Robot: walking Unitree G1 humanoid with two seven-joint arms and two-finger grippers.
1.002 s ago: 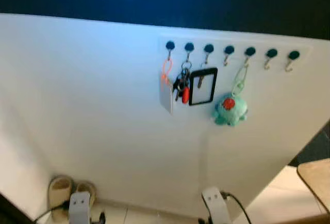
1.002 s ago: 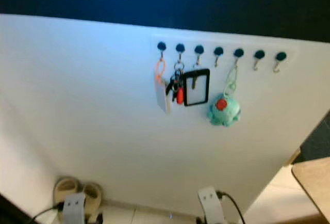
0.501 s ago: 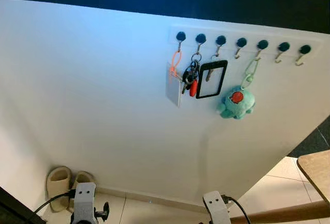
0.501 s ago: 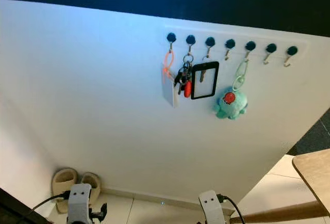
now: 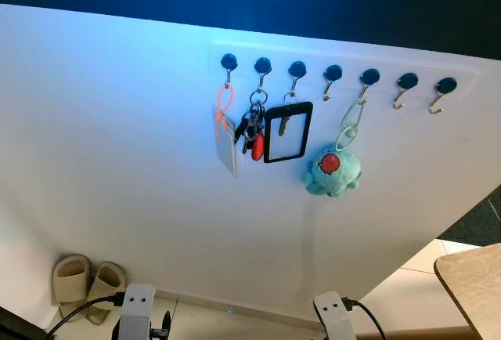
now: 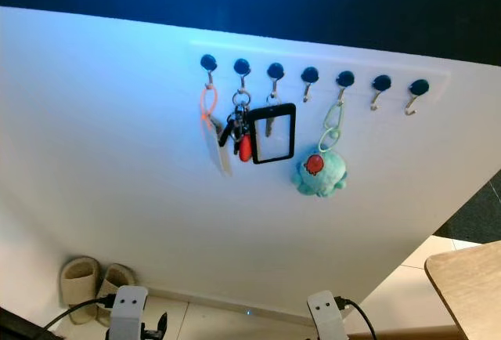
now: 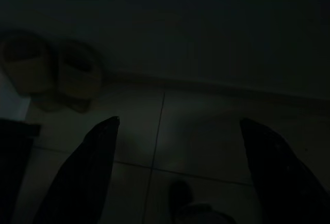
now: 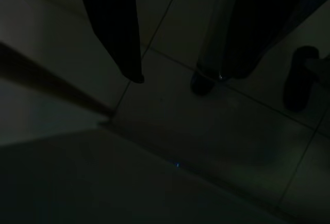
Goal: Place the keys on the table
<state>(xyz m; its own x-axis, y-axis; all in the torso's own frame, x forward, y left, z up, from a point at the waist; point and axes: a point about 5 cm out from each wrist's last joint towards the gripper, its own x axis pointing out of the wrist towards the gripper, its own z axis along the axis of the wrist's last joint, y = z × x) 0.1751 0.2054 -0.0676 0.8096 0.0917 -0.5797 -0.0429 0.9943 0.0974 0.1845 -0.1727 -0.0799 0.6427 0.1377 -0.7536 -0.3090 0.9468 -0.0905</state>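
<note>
While both arms hang low near the floor, the keys (image 5: 251, 127) hang high on the white wall (image 5: 117, 144), on the second hook from the left of a hook rail (image 5: 337, 74), their long axis vertical. They lie up and far from both sets of fingers. An orange-looped tag (image 5: 225, 138) hangs just left of them, a black card holder (image 5: 286, 132) just right, and a teal plush toy (image 5: 332, 172) farther right. The left gripper (image 7: 178, 131) has its fingers spread, pointing at the tiled floor (image 7: 206, 146) near a pair of slippers (image 5: 84, 285). The right gripper (image 8: 180, 53) is also spread wide. By the mounts at the near edge, the bunch sits roughly midway, so neither arm is clearly nearer. The table (image 5: 473, 281) shows at the right edge; open wall lies below the bunch.
</note>
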